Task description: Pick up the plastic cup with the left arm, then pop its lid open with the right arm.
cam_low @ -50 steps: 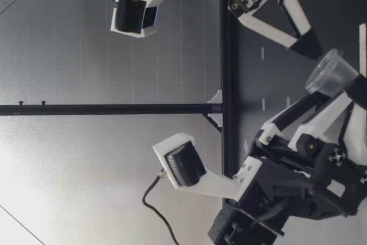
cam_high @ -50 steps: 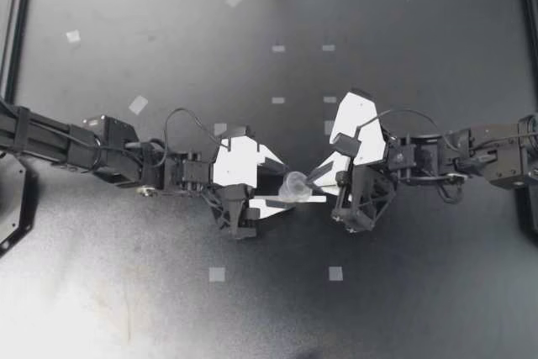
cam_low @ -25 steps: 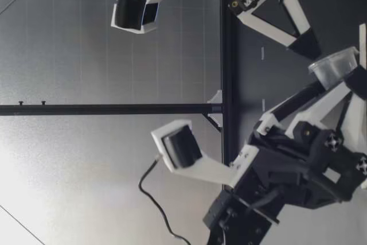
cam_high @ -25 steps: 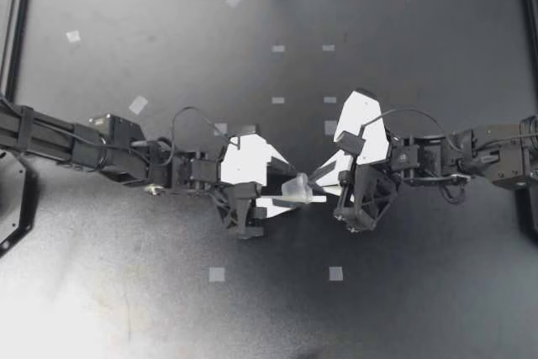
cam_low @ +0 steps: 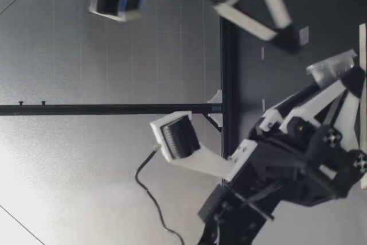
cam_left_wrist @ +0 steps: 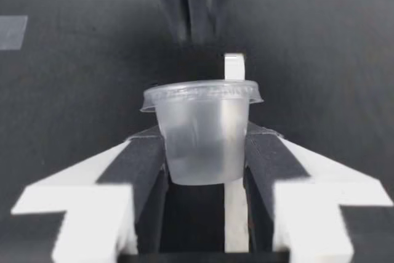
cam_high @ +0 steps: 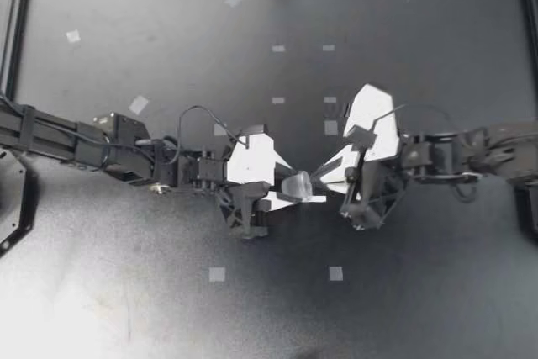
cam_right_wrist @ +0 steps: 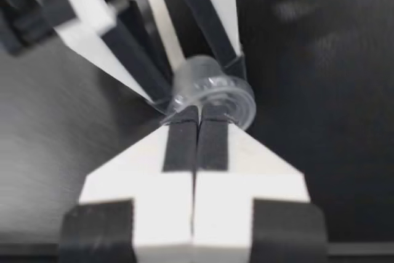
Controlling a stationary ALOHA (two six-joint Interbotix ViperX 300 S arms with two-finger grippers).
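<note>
Left gripper [cam_high: 298,189] clenched on a small clear cup [cam_high: 296,182], dark pads [cam_left_wrist: 144,158] against both sides of its wall, just below the lid [cam_left_wrist: 202,93]. Cup over the middle of the table [cam_high: 252,23], tilted, lid toward the right gripper [cam_high: 319,176]. Right gripper fingers [cam_right_wrist: 181,140] pressed flat together, tips a little way off the lid's rim; no hold on the rim. Low view: cup at the left gripper's tips, lid uppermost. Pale tape squares [cam_high: 217,274] on the table around both arms, well apart from the cup.
</note>
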